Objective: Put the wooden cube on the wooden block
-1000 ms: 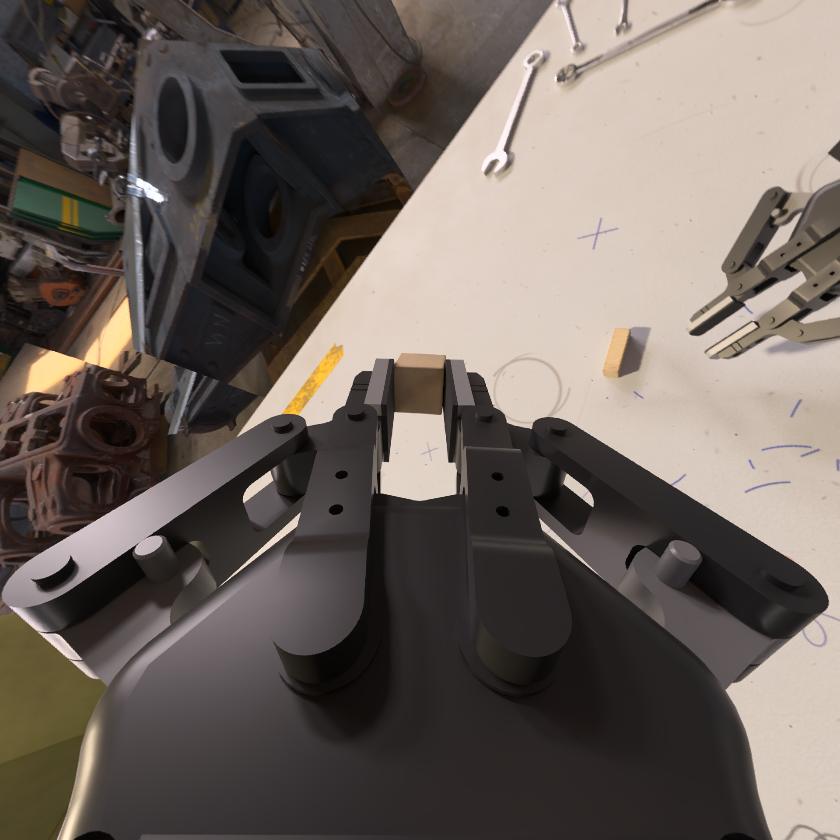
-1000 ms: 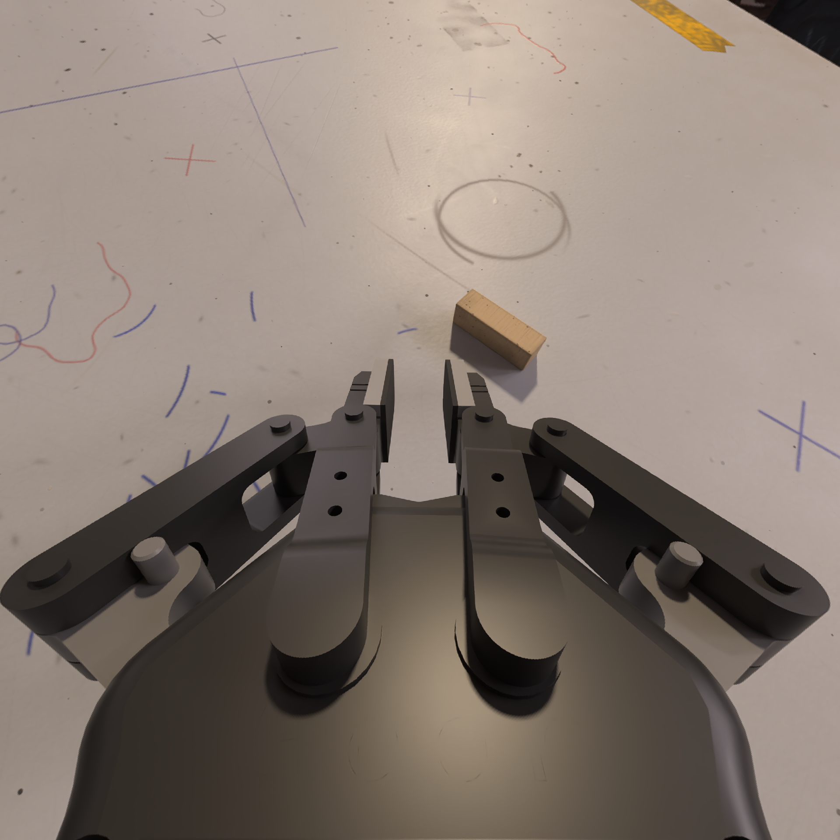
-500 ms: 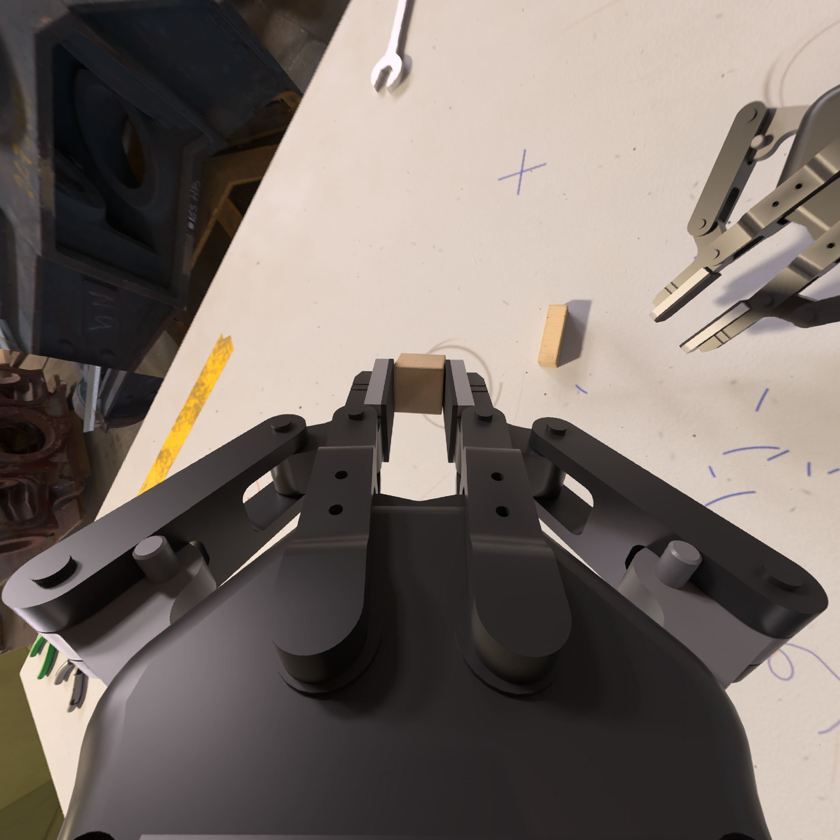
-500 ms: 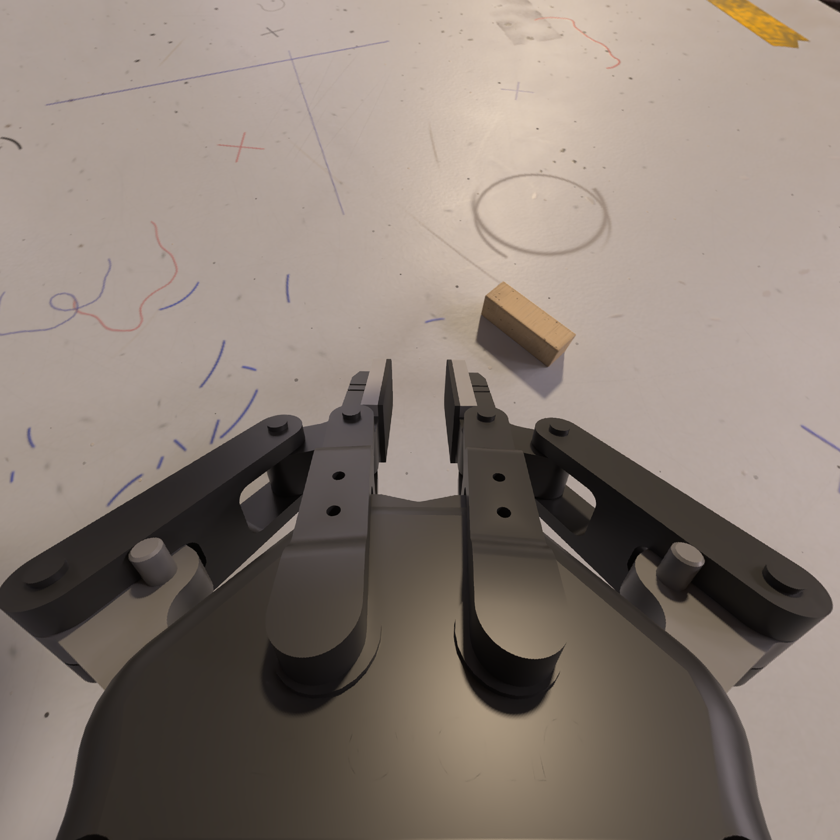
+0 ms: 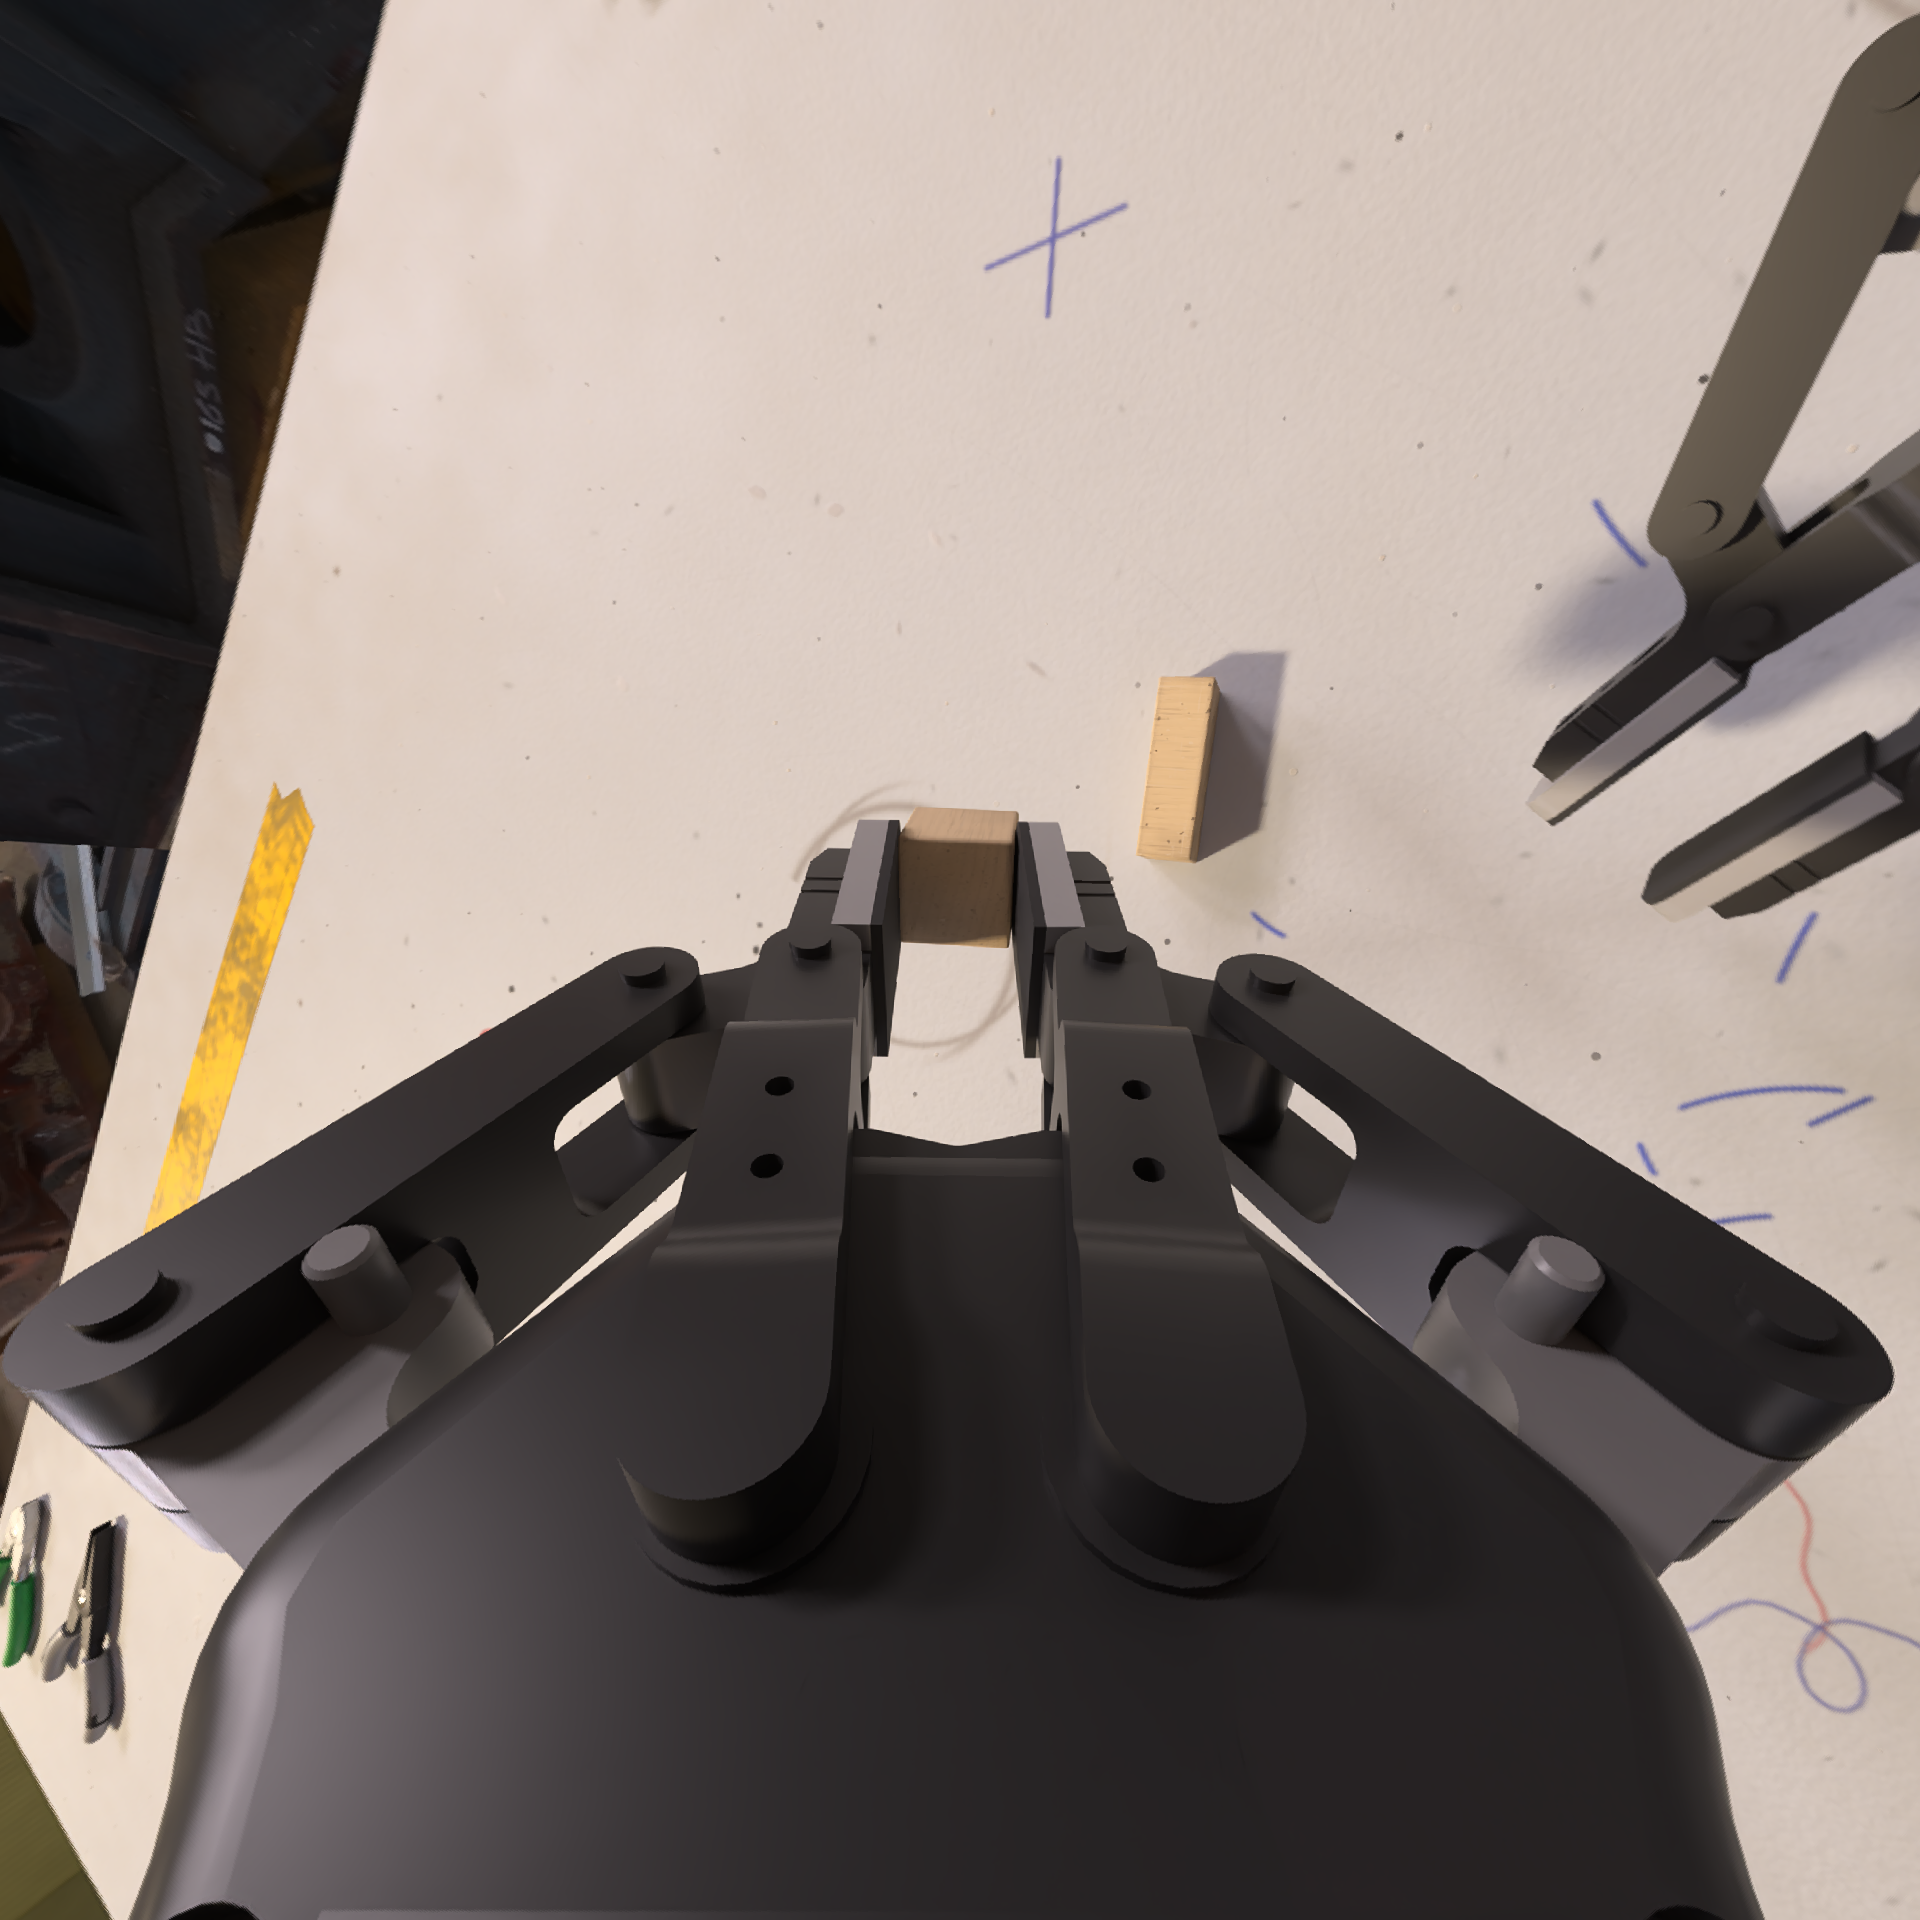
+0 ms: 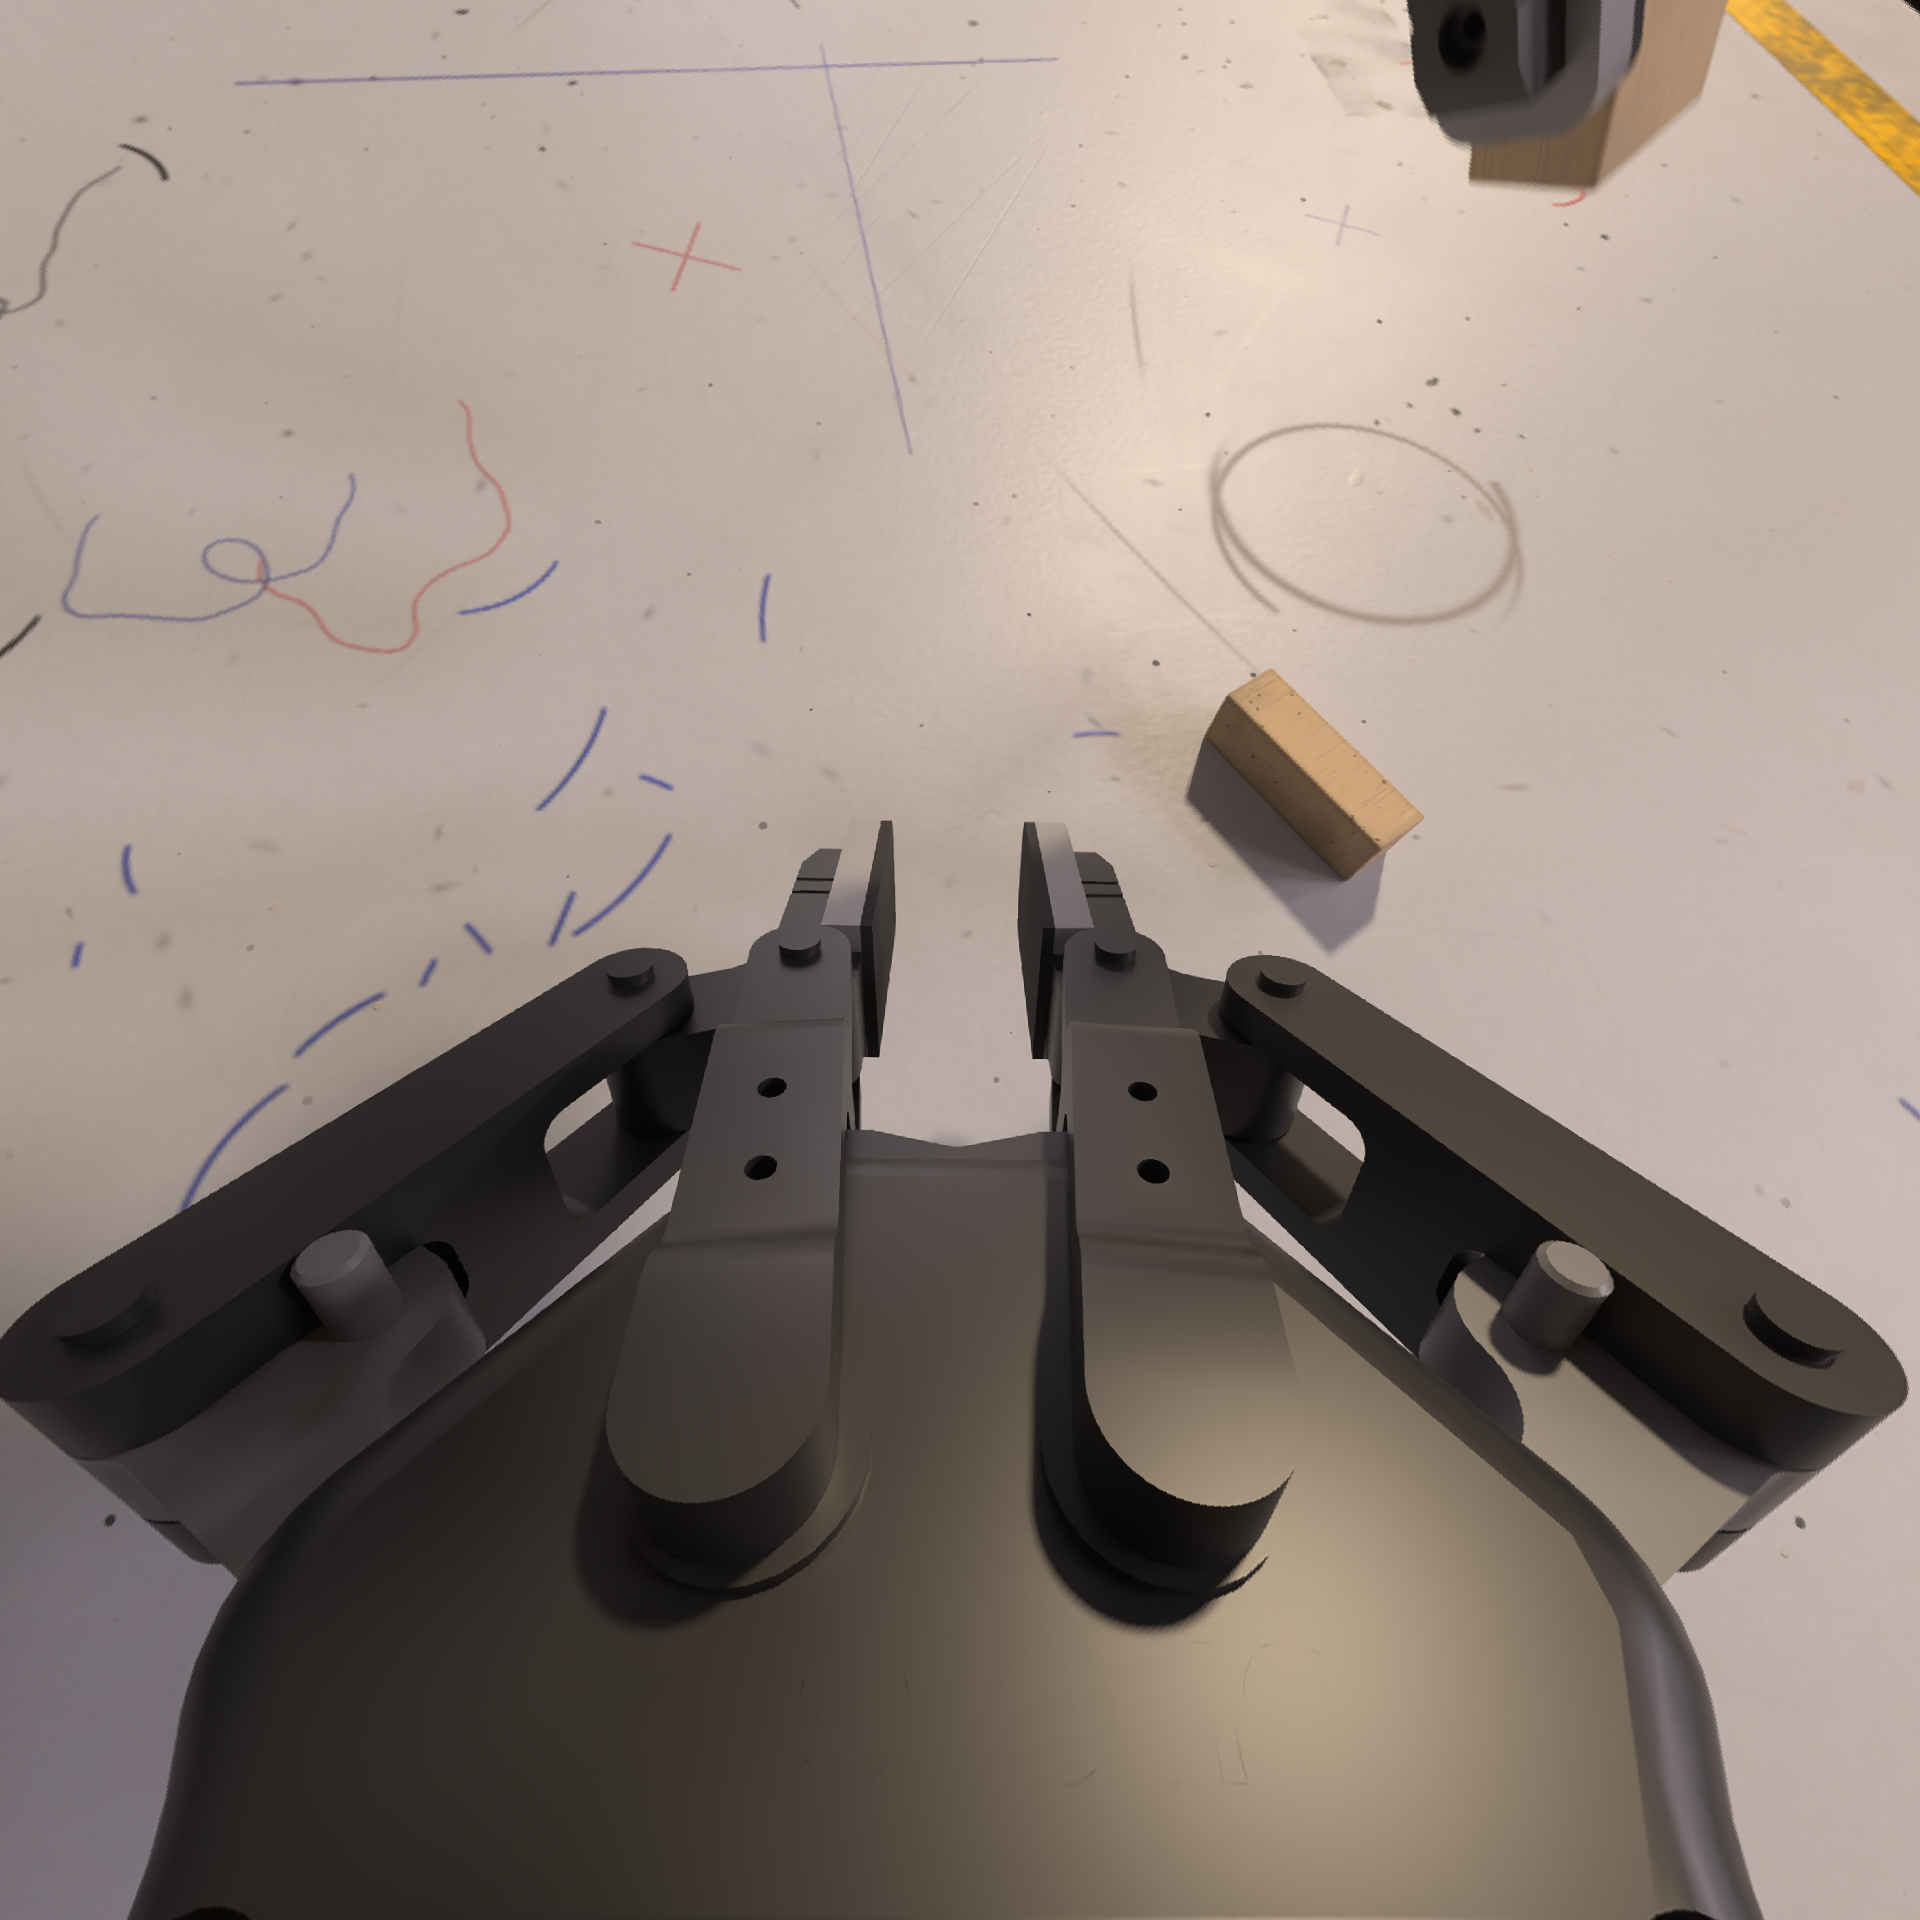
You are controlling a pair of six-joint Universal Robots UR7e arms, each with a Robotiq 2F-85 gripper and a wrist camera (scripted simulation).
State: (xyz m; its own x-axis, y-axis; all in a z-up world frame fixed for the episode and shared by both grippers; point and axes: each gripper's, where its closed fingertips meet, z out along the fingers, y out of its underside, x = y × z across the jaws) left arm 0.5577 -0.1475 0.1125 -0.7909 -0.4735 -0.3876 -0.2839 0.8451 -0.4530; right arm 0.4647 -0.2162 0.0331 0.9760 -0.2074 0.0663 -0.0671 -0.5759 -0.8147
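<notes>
Left gripper (image 5: 956, 878): both pads pressed flat against opposite faces of the wooden cube, which is clamped between them; seen again at the top right corner of the right wrist view, partly cut off by the frame edge.
Wooden cube (image 5: 956, 878): pale tan, plain matte faces, faint grain, crisp edges; held clear above the table, with the drawn pencil circle showing beneath it. In the right wrist view (image 6: 1621, 114) its lower corner protrudes below the dark finger that covers part of it.
Wooden block (image 5: 1177, 767): light yellow-tan, long and narrow, with small dark speckles on its surface and fine grain lines on the end face; lies flat on the table and casts a dark shadow along one long side. In the right wrist view (image 6: 1314, 771) it lies at an angle, ahead and to the right of the fingertips.
Cube-to-block relation: apart, not touching; the block lies near the cube, to its right in the left wrist view.
Right gripper (image 6: 956, 873): jaws parted with a narrow gap, nothing between them; hovering over the table, beside the block but not touching it.
Table (image 5: 727, 468): off-white top with blue and red pen marks, a blue cross and a grey pencil circle (image 6: 1366, 520).
Yellow tape strip (image 5: 234, 997): stuck near the table's left edge.
</notes>
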